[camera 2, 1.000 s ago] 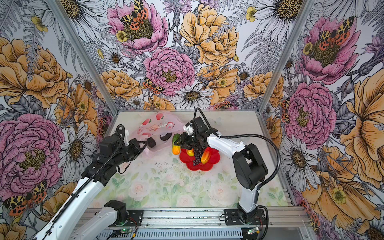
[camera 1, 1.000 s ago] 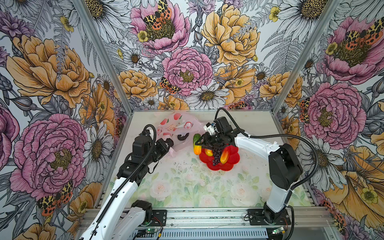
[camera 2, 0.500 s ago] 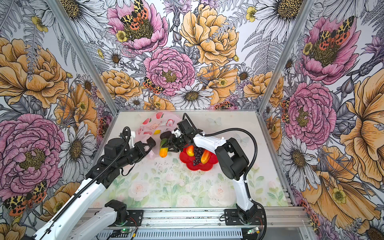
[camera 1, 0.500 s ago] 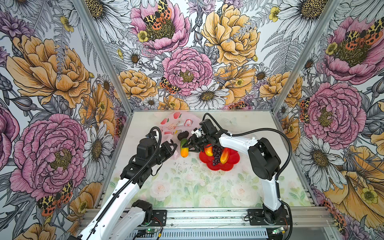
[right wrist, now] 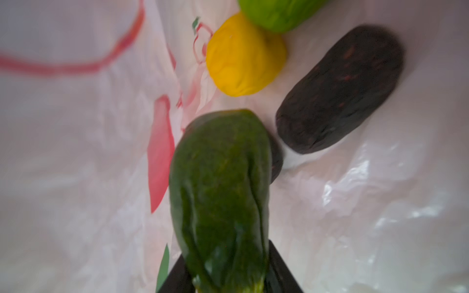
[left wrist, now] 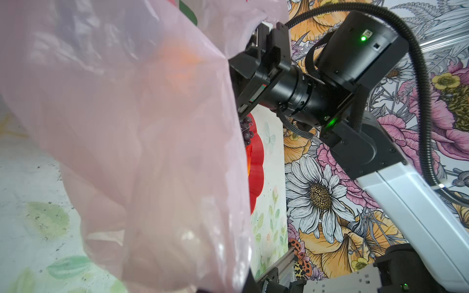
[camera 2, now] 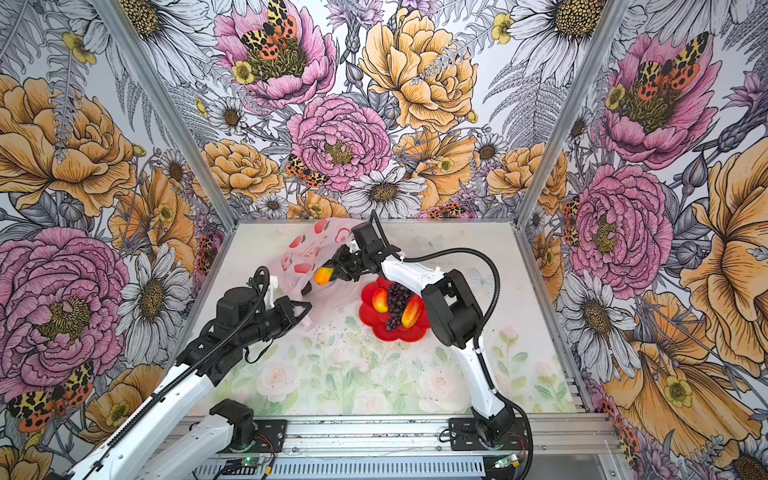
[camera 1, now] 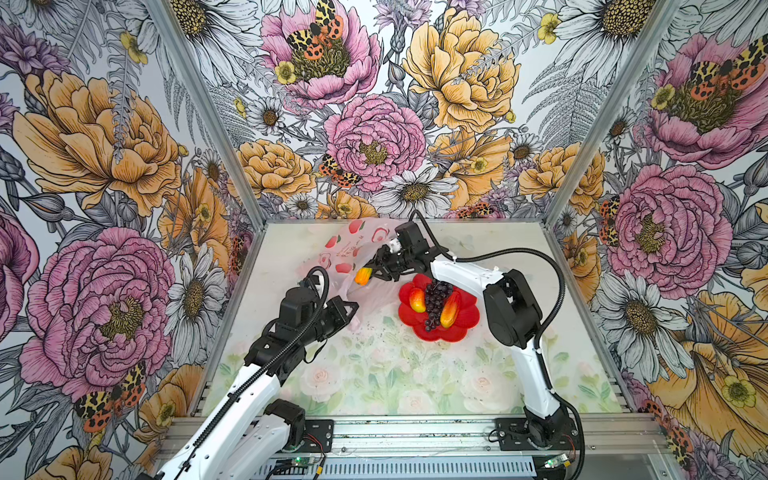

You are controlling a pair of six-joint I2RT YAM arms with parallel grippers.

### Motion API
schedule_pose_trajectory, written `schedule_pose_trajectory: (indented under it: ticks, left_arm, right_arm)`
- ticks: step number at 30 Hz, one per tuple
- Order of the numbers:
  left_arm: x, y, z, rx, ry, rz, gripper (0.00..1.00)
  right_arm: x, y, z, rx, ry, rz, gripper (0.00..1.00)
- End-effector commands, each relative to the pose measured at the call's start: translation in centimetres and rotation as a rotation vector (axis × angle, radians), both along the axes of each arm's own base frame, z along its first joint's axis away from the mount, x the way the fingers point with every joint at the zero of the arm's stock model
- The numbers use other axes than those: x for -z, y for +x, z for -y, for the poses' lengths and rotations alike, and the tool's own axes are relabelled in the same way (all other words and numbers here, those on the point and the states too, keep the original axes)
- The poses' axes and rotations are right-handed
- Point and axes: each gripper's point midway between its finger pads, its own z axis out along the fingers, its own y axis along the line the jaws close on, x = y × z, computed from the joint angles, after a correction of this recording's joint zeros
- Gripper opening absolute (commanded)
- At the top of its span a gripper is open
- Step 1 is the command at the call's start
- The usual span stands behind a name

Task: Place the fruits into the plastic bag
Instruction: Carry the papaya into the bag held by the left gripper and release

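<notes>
Translucent pink plastic bag (camera 1: 347, 249), red fruit prints on a white panel. Mango (camera 1: 363, 276): green, orange tip. Inside the bag: yellow fruit (right wrist: 243, 55), bright green lime (right wrist: 276, 12), brown-black avocado (right wrist: 340, 88). Plate (camera 1: 467, 322) red; grapes (camera 1: 435, 301) dark purple; peach (camera 1: 417, 300) red-yellow.

Pretty clearly a robotics lab test cell, not anyone's home. It's basically a box: walls (camera 1: 374, 124) of loud flower-print panels held up by bare aluminium posts (camera 1: 205, 109), with a printed sheet for a tabletop (camera 1: 374, 374). The left arm (camera 1: 249, 390) and right arm (camera 1: 536, 374) are bolted to a slotted metal rail (camera 1: 415, 434) along the front edge. A small circuit board (camera 1: 300, 460) with a green light sits right there in the open, loose wires and all. A thick ribbed cable (camera 1: 559, 286) loops off the right arm. The toy fruit (camera 1: 417, 300) on a red plate (camera 1: 453, 332) looks like props, not groceries.
</notes>
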Motion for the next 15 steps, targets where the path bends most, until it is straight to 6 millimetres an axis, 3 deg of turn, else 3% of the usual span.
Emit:
schedule_pose_trajectory:
  ticks: [1, 5, 8, 11, 13, 15]
  left_arm:
    - [-1.3, 0.5, 0.4, 0.016, -0.032, 0.017, 0.00]
    - [-1.2, 0.5, 0.6, 0.021, -0.042, 0.008, 0.00]
    - [-1.1, 0.5, 0.5, 0.028, -0.047, 0.002, 0.00]
    - [-1.2, 0.6, 0.1, 0.022, -0.050, 0.001, 0.00]
    - [-1.2, 0.7, -0.3, 0.015, -0.055, 0.000, 0.00]
    - [-1.2, 0.8, -0.5, 0.009, -0.061, 0.001, 0.00]
  right_arm:
    - [1.1, 4.2, 2.0, 0.224, -0.078, 0.050, 0.27]
    - [1.6, 6.6, 3.4, 0.379, -0.085, 0.069, 0.32]
    - [0.8, 8.4, 4.4, 0.464, -0.070, 0.114, 0.53]
    - [-1.2, 9.9, 4.0, 0.481, 0.006, 0.185, 0.68]
    - [-2.0, 10.2, 3.5, 0.457, 0.038, 0.199, 0.73]
    - [-2.7, 9.9, 3.3, 0.439, 0.050, 0.204, 0.86]
